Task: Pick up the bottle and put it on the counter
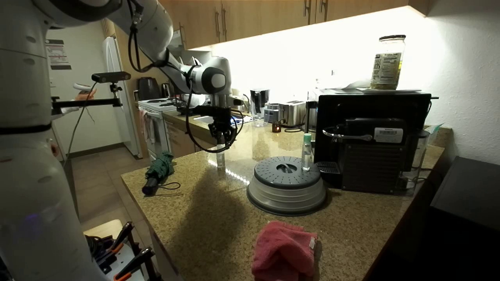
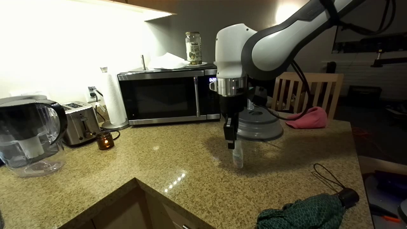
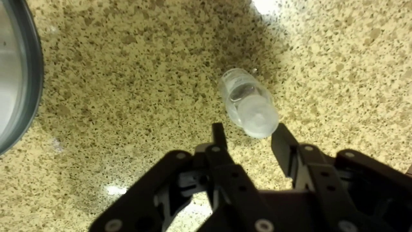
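Slim clear bottle (image 3: 248, 102), upright on the table (image 2: 190, 190), directly below the tool (image 3: 249, 129); both exterior views agree. Pale cap (image 3: 260, 117) uppermost, faint print on the side. How full it is, can't tell.

Handling, by judgement: light, and tippy on so narrow a foot. Wall probably thin plastic with slight give, though glass isn't ruled out. Smooth skin, likely to slip under a loose hold. Best taken square across the upper body just below the cap, with a moderate squeeze; the cap alone offers a shorter, poorer purchase.

Tool: fingers (image 3: 285, 145) spread apart, cap lying between the tips in the wrist view, nearer one of them. Contact there can't be told. Placing looks done or nearly so; probably only a straight rise clear is left. Any sideways drift could topple the bottle.

Farther out: ribbed dome (image 1: 287, 197) on the table, a green-capped bottle (image 1: 306, 156) standing on top. Probably not the one in play.
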`<state>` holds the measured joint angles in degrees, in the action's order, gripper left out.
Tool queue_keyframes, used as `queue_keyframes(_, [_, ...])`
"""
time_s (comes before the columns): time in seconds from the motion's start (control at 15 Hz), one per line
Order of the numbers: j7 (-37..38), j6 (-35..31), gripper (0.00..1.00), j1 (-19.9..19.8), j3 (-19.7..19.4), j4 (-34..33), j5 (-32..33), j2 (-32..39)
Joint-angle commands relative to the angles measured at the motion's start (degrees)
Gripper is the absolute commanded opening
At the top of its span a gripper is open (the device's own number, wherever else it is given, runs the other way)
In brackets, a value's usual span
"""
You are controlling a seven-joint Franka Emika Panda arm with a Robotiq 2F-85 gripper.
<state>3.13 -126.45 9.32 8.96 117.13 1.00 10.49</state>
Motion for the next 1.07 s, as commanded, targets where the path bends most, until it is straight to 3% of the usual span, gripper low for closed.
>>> queue_keyframes(0.0, [-0.6,-1.7,0.73,-0.1,-0.1,0.4,-1.0,0.0])
queue_keyframes(0.2, [-0.7,-2.0,0.93,-0.1,-0.1,0.5,-1.1,-0.3])
queue_keyframes(0.33, [-1.1,-1.0,1.0,-0.4,-0.2,0.1,-1.6,-0.6])
queue_keyframes(1.0, [1.5,3.0,1.0,-3.6,-5.1,-2.1,0.1,-7.3])
